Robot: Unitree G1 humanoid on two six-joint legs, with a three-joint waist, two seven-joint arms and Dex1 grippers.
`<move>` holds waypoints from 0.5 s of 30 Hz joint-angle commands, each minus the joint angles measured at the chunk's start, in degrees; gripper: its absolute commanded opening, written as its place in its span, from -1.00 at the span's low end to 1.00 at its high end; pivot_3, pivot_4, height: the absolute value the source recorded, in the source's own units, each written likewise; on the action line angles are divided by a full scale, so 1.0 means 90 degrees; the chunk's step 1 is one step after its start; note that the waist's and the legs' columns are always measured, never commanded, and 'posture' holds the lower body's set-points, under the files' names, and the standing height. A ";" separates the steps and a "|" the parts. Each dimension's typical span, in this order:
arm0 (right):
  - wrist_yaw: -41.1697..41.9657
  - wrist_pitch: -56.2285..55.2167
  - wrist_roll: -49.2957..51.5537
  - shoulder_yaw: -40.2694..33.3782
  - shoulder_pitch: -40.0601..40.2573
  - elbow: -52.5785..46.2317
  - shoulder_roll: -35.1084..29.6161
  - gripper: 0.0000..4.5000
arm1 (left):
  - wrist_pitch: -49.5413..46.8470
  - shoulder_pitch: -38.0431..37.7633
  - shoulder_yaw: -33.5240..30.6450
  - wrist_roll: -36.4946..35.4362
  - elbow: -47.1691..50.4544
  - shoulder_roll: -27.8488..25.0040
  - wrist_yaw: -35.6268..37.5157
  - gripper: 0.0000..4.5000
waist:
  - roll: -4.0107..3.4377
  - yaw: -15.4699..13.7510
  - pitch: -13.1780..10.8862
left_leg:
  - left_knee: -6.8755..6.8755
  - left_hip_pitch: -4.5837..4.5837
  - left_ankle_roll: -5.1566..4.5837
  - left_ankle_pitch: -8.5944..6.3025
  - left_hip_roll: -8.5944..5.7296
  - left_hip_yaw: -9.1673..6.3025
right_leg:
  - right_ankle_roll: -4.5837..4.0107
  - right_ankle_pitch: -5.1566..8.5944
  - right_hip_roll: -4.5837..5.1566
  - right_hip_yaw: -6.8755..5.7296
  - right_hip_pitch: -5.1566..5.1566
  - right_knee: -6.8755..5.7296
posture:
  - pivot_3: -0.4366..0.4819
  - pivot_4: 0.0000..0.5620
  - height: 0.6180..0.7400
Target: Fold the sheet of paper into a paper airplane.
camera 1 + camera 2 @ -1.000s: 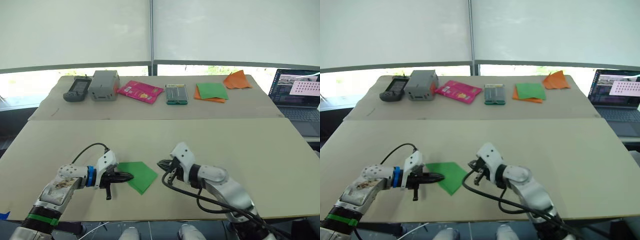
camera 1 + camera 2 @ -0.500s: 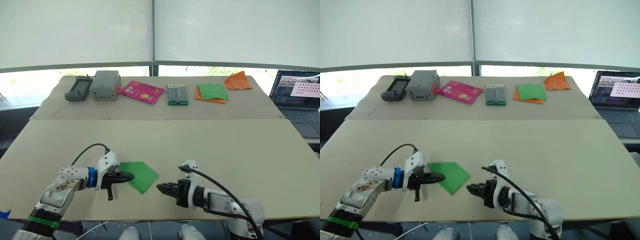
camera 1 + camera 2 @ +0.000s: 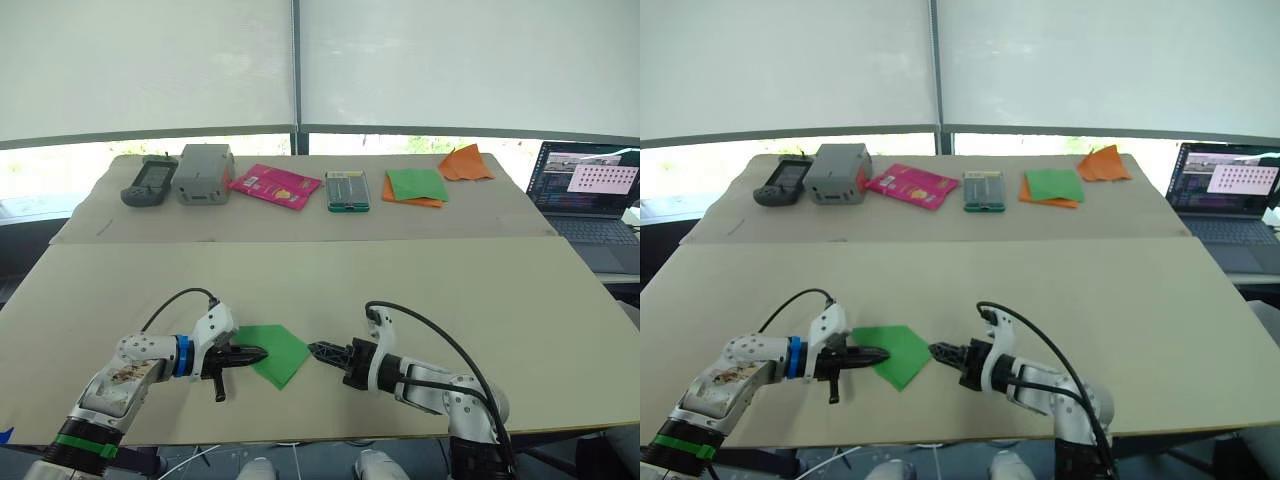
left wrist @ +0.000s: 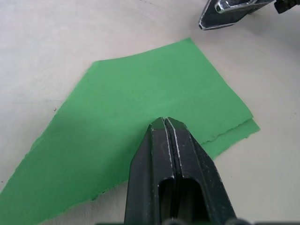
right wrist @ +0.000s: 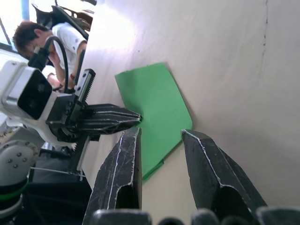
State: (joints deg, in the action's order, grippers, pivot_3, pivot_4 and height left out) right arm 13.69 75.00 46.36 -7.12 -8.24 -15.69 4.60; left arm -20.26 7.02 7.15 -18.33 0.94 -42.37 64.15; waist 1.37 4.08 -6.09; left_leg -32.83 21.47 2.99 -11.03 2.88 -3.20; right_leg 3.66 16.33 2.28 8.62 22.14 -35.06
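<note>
While the left tool [image 3: 252,353] lies with its black fingers pressed together, their tips resting on the left part of the sheet of paper [image 3: 277,349], the folded green sheet sits flat on the near tabletop [image 3: 480,300], a pointed corner aimed near. Just right of the sheet, the right tool [image 3: 318,351] points left at its right edge with its two fingers parted, apart from the paper. On the far tabletop [image 3: 300,222] stand, left to right, a dark handheld device [image 3: 145,181], a grey box [image 3: 203,172], a pink packet [image 3: 270,184], a green-edged case [image 3: 346,190], a green-and-orange stack of sheets [image 3: 415,186] and an orange pointed paper piece [image 3: 463,163]. A laptop [image 3: 590,190] sits open at far right.
</note>
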 commanded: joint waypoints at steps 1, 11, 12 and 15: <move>-0.0177 -0.0091 0.0235 0.0345 -0.0061 0.0376 0.1009 -0.31 | -0.0203 -0.0114 0.0167 0.0195 -0.0104 0.0028 -0.0106 -1.00 | 0.0000 0.0008 0.0000 | 0.0001 0.0000 0.0000 0.0000 0.0000 0.0000 | 0.0000 0.0000 0.0000 0.0000 0.0000 0.0000 | -0.05 -0.47 1.00; -0.0496 -0.0203 0.0660 0.0538 -0.0342 0.0390 0.0734 -0.31 | -0.0197 -0.0131 0.0122 0.0212 -0.0108 0.0026 -0.0122 -1.00 | -0.0008 0.0020 -0.0003 | 0.0008 -0.0002 0.0000 0.0000 0.0003 -0.0001 | -0.0001 0.0000 -0.0001 0.0000 0.0007 0.0000 | -0.05 -0.47 1.00; -0.0518 -0.0160 0.0748 0.0571 -0.0327 0.0458 0.0780 -0.31 | -0.0203 -0.0126 0.0119 0.0208 -0.0105 0.0030 -0.0127 -1.00 | -0.0008 0.0020 -0.0004 | 0.0008 -0.0001 0.0000 0.0000 0.0003 0.0000 | -0.0001 0.0000 -0.0001 0.0000 0.0007 0.0001 | -0.05 -0.47 1.00; -0.0610 -0.0091 0.1046 0.0520 -0.0283 0.0650 0.0900 -0.31 | -0.0214 -0.0107 0.0118 0.0204 -0.0099 0.0036 -0.0135 -1.00 | -0.0008 0.0020 -0.0003 | 0.0009 -0.0002 0.0000 -0.0001 0.0003 0.0000 | -0.0002 0.0001 -0.0001 0.0001 0.0007 0.0002 | -0.05 -0.47 1.00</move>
State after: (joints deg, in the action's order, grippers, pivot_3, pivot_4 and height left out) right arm 8.51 72.79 52.97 -3.02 -10.52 -11.59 4.50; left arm -20.35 6.74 6.69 -18.34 1.54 -42.35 64.00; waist 1.30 4.26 -6.11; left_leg -32.74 21.46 2.98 -11.04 2.91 -3.21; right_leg 3.64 16.33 2.27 8.63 22.20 -35.04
